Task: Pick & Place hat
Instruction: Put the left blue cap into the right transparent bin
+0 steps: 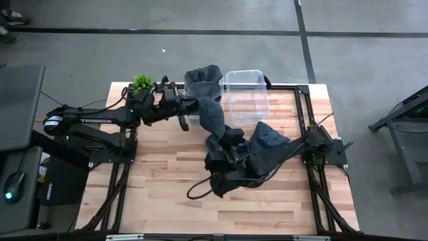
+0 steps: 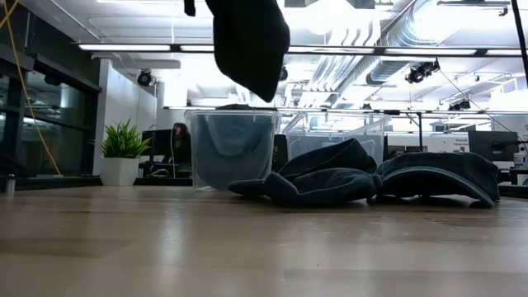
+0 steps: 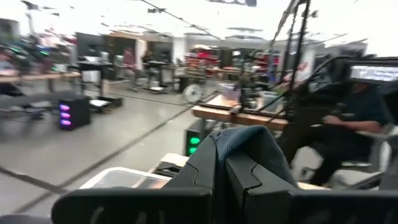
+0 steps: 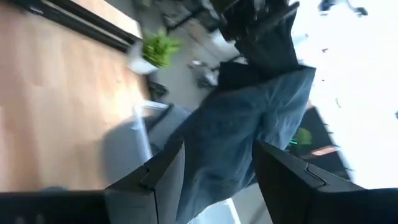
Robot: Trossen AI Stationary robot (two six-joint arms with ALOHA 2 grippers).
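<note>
While the wood bench point(image 1: 167, 194) has bare boards at the near edge, the right arm reaches in from the right w/ its right pincer point(image 1: 224, 138) near the middle. Its 2 fingers are spread, & the wrist view shows blue cloth between them, but if they touch it can't be told.

Just beside the right arm lie 2 dark hats point(image 2: 330, 177) in a heap, flat on the bench, right of middle. Low view shows them side by side, touching.

Next comes the hanging hat point(image 1: 210, 114), dark blue, up in the air & off the bench. The left pincer point(image 1: 190, 107) holds its top end, fingers pressed together on the cloth point(image 3: 249, 140). The hat droops down toward the right pincer.

Farther back stands a clear plastic bin point(image 1: 246, 97), near the far edge of the bench. 1 more dark hat point(image 1: 204, 77) lies just left of the bin, at the far edge.

A small green plant point(image 1: 142, 82) sits at the far left corner, by the left arm.
</note>
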